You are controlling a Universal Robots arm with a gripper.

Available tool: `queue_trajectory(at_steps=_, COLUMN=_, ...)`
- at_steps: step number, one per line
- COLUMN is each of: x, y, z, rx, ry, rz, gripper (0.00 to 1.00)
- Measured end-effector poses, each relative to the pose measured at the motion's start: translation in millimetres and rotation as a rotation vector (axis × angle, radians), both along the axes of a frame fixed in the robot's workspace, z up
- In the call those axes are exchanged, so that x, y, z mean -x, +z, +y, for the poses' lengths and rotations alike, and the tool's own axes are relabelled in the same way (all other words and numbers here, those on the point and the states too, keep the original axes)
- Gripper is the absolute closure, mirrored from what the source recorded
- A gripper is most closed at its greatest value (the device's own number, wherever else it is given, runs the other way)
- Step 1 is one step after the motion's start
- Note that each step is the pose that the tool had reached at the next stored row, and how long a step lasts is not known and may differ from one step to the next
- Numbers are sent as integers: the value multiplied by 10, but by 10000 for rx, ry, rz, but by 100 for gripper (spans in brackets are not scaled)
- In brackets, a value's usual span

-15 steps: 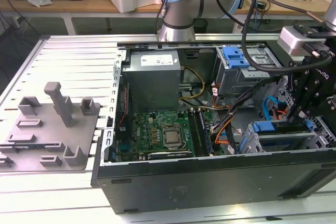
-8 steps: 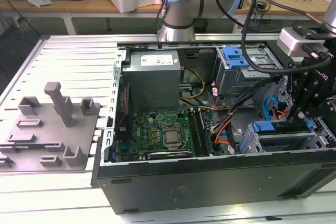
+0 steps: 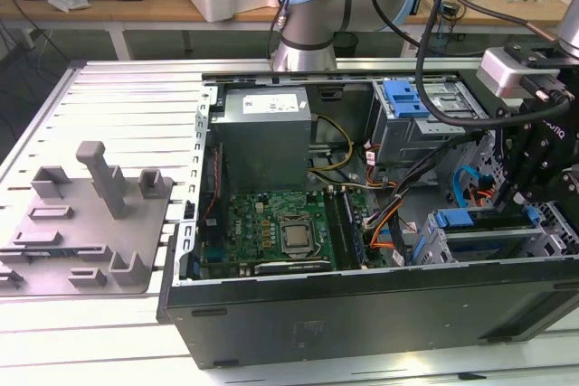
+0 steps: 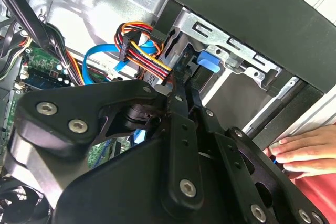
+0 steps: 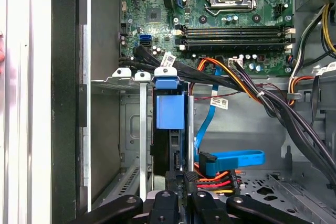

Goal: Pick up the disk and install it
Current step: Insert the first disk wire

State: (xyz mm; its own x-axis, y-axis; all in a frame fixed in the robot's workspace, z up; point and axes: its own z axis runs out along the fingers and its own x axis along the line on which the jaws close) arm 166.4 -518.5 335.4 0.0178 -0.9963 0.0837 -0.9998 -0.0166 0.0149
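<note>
PC case (image 3: 362, 314): gripper (image 5: 180, 179) at disk (image 5: 170, 111)

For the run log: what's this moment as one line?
gripper: at drive cage | disk: edge-on between cage rails | person's hand: beside case

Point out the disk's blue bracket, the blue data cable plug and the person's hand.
disk (image 5: 170, 111), first wrist view, on its blue bracket.
blue data cable (image 5: 207, 162), first wrist view, on its plug.
person's hand (image 4: 307, 148), second wrist view, on the fingers.
</note>
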Motion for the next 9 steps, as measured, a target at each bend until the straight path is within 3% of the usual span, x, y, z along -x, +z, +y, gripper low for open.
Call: queue_trajectory(at_steps=9, x=0, y=-1, z=0, rx=0, ry=1, rz=0, gripper=84)
